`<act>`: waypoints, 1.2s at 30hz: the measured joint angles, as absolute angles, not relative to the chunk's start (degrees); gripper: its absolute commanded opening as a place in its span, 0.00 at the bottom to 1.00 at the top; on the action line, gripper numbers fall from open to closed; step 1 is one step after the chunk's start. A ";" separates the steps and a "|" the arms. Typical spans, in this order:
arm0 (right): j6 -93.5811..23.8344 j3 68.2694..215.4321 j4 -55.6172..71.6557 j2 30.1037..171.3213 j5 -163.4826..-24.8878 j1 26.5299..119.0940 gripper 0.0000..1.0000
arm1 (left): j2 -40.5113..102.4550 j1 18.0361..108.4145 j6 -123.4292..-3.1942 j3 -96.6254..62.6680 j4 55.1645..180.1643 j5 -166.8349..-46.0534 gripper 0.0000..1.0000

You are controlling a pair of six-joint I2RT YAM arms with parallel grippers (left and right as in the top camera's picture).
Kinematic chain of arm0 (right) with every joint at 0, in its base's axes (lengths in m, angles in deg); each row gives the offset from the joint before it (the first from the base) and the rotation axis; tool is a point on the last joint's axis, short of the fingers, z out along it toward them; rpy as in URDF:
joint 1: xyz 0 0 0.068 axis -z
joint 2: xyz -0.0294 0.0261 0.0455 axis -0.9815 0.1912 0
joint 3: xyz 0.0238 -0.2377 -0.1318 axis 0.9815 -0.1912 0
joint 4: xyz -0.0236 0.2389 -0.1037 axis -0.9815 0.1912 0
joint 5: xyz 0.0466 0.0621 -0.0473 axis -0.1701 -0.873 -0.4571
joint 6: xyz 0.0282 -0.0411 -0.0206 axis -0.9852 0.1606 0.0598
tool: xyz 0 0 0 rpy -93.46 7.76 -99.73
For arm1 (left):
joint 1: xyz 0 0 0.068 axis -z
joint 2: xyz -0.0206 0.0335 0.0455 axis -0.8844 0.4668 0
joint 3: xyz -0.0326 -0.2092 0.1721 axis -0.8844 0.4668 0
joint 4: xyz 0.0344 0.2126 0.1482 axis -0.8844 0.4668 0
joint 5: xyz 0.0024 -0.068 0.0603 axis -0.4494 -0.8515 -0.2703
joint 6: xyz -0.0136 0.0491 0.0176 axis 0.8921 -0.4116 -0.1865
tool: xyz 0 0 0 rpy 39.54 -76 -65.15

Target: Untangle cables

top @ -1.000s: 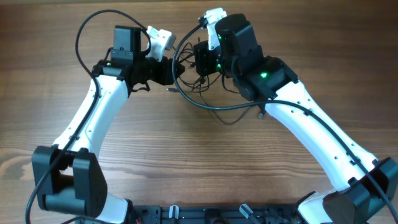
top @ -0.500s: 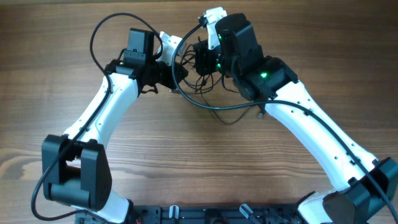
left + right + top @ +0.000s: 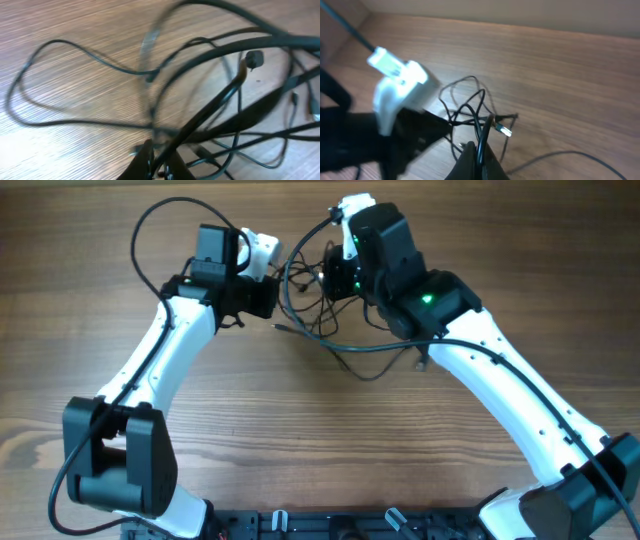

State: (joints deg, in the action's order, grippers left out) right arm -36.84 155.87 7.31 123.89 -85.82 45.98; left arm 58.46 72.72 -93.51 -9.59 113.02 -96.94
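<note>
Gripping cables (image 3: 469, 110) | left tool (image 3: 158, 162) pinched shut on them | right tool (image 3: 479, 152) likewise (tangle strung between both)

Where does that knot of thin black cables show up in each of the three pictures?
Overhead: the thin black cables sit near the top centre of the picture.
Left wrist: they sprawl across almost the whole picture, blurred.
Right wrist: low centre, loops rising from the bottom edge.
Shared landmark: the wooden table lies under them in every view.

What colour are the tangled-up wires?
Black. The cables show best in the right wrist view, against the light wood.
</note>
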 measured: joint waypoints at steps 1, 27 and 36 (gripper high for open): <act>-36.91 155.87 8.23 123.89 -85.65 46.84 0.04 | 58.44 71.78 -93.51 -9.59 113.13 -96.63 0.09; -36.95 155.87 18.94 123.89 -81.02 59.62 0.05 | 44.10 59.80 -92.87 -9.57 113.94 -106.73 0.57; -35.88 155.87 18.89 123.89 -89.76 59.62 0.05 | 50.48 62.47 -94.40 -9.57 112.45 -111.91 0.59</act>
State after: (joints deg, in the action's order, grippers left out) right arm -35.88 155.87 18.89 123.89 -89.76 59.62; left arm 50.48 62.47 -94.40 -9.57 112.45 -111.91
